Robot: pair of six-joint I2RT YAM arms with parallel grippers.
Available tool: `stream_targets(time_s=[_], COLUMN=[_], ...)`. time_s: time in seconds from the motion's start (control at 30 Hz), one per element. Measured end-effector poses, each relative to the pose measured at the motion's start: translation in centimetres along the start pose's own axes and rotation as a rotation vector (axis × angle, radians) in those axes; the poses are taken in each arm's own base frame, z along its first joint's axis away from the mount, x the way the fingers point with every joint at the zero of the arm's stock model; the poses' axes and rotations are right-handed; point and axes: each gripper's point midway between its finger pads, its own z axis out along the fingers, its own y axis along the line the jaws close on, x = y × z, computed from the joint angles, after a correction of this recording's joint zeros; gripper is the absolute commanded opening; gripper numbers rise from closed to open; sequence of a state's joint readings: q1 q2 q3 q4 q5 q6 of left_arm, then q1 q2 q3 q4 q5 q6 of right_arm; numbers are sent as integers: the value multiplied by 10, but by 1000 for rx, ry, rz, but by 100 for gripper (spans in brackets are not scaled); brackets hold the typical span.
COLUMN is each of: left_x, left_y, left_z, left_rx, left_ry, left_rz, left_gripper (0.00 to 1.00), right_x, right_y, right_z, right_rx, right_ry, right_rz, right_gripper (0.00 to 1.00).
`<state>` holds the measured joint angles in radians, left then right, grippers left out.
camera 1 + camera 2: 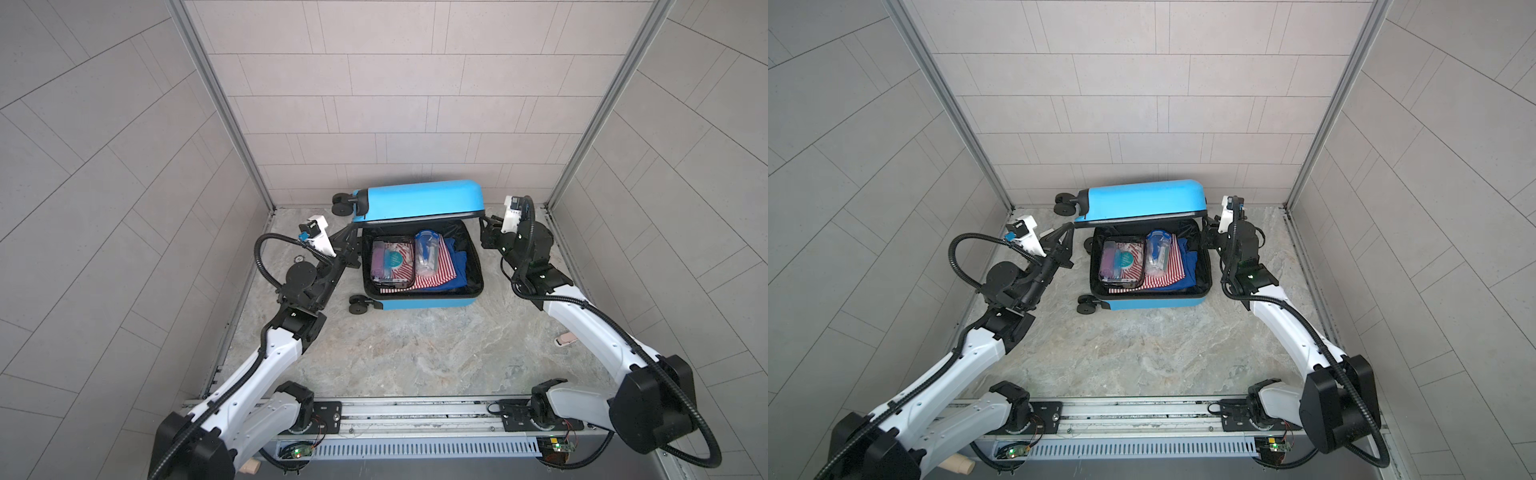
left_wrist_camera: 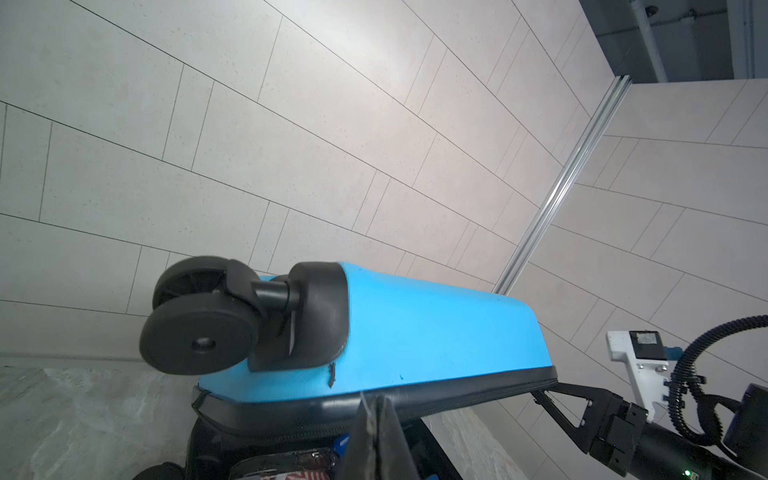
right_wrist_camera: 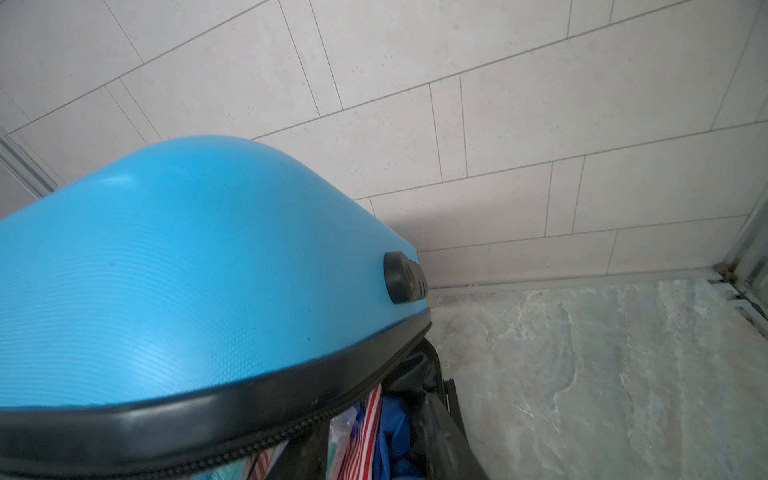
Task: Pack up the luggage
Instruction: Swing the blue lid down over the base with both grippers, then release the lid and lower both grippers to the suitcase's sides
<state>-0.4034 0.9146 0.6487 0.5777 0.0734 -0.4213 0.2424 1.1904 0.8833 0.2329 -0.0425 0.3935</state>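
The luggage (image 1: 428, 302) sits open on the desk (image 1: 415, 357) by the back wall (image 1: 395, 124), packed w/ a clear pouch (image 1: 380, 268), striped cloth (image 1: 436, 279) & blue garment (image 1: 462, 266). Its lid (image 1: 415, 201) is tilted over the base, prob. so it can be brought shut. Left gripper (image 1: 1068, 229) has its fingers (image 2: 374, 432) pressed together, tips against the lid's zipper band (image 2: 415, 399); right gripper (image 1: 485, 224) is at the opposite corner, finger state can't tell. No legible writing: the pouch's teal label (image 1: 394, 261) is too small.
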Motion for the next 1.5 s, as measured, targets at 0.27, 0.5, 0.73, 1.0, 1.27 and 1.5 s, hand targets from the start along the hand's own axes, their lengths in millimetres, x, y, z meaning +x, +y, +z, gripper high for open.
stream_targets(time_s=[0.27, 0.5, 0.73, 1.0, 1.27, 1.5], left_x=[2, 12, 22, 20, 30, 41], left_y=[-8, -5, 11, 40, 119, 155], left_z=[-40, -65, -78, -49, -16, 28], left_rx=[-22, -85, -205, -341, -509, -519], left_ry=[136, 321, 438, 525, 573, 628], left_rz=[16, 28, 42, 48, -116, -189], left_gripper=[13, 61, 83, 95, 84, 75], right_x=[39, 73, 106, 118, 133, 150], right_y=[-32, -57, -70, -60, -59, -45], right_z=[-57, -100, -122, -119, -119, -117], right_rx=[97, 189, 244, 265, 330, 224], right_ry=[43, 131, 292, 584, 702, 707], right_rz=[1, -18, -41, -48, 95, 155], right_gripper=[63, 76, 80, 79, 99, 96])
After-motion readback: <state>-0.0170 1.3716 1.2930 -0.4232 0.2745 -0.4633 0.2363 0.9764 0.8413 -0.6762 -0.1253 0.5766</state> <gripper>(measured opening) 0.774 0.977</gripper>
